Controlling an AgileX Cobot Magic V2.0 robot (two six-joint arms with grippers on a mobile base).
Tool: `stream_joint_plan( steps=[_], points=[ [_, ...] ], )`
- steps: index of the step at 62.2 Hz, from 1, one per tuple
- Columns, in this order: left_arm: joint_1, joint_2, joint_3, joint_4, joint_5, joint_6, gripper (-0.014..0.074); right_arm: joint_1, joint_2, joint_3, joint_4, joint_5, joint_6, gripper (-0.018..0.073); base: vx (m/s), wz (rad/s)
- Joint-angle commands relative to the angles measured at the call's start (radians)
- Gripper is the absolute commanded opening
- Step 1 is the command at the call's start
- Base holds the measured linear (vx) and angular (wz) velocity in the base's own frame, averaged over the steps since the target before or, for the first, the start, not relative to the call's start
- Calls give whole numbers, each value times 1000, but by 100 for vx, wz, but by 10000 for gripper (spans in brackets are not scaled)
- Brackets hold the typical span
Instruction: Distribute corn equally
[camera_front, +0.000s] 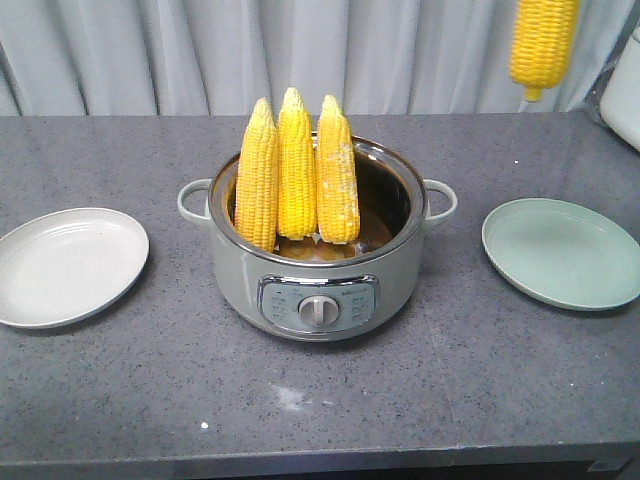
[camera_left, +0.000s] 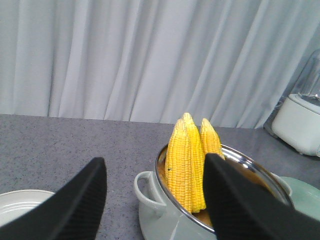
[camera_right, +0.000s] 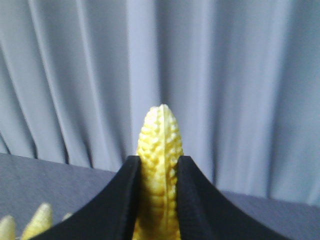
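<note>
Three yellow corn cobs (camera_front: 297, 175) stand upright, tips up, in the grey-green pot (camera_front: 315, 285) at mid-table. A fourth corn cob (camera_front: 543, 45) hangs high at the top right, over the table's back edge beyond the green plate (camera_front: 560, 252). My right gripper (camera_right: 159, 162) is shut on this cob (camera_right: 161, 130), its tip sticking out past the fingers. My left gripper (camera_left: 155, 161) is open and holds nothing. It hovers left of the pot (camera_left: 165, 215), looking at the standing cobs (camera_left: 187, 165). Neither gripper shows in the front view.
A white plate (camera_front: 70, 265) lies left of the pot and the green plate lies right of it, both bare. A white appliance (camera_front: 625, 85) stands at the back right corner. A grey curtain hangs behind the table.
</note>
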Motion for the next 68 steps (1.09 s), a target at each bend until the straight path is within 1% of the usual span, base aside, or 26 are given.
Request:
stream_joint_plan(
  steps=[1,4,9,17,27,35,40,47,49,54,59,64,68],
  points=[
    [-4,28,-35,-7,-68,3,417,-105,-7,-25,-28,65,42,-6,0,0],
    [-4,42,-35,-7,-74,3,417,-150,21,-25,-48,117,50,-6,0,0],
    [-4,82,-36,-7,-93,3,417,-192,82,-25,-55,186,62,-6,0,0],
    [-4,146,-41,-7,-134,3,417,-202,204,-25,-70,272,65,-6,0,0],
    [-4,217,-118,-8,-87,8,410,-202,334,-25,-65,289,70,-6,0,0],
    [-4,273,-209,-20,-52,59,395,-202,393,-25,-78,297,70,-3,0,0],
    [-4,311,-258,-65,-41,101,388,-202,416,-25,-104,285,70,-1,0,0],
    [-4,382,-327,-147,5,192,387,-202,436,-25,-135,259,86,25,0,0],
    [-4,403,-340,-174,17,218,387,-202,437,-25,-141,259,90,40,0,0],
    [-4,458,-382,-236,51,314,387,-202,437,-25,-153,261,90,92,0,0],
    [-4,516,-425,-291,77,396,387,-202,435,-25,-153,264,90,169,0,0],
    [-4,581,-482,-339,119,455,387,-202,434,-25,-153,269,90,274,0,0],
    [-4,626,-531,-367,156,486,387,-202,433,-25,-153,277,91,374,0,0]
  ],
)
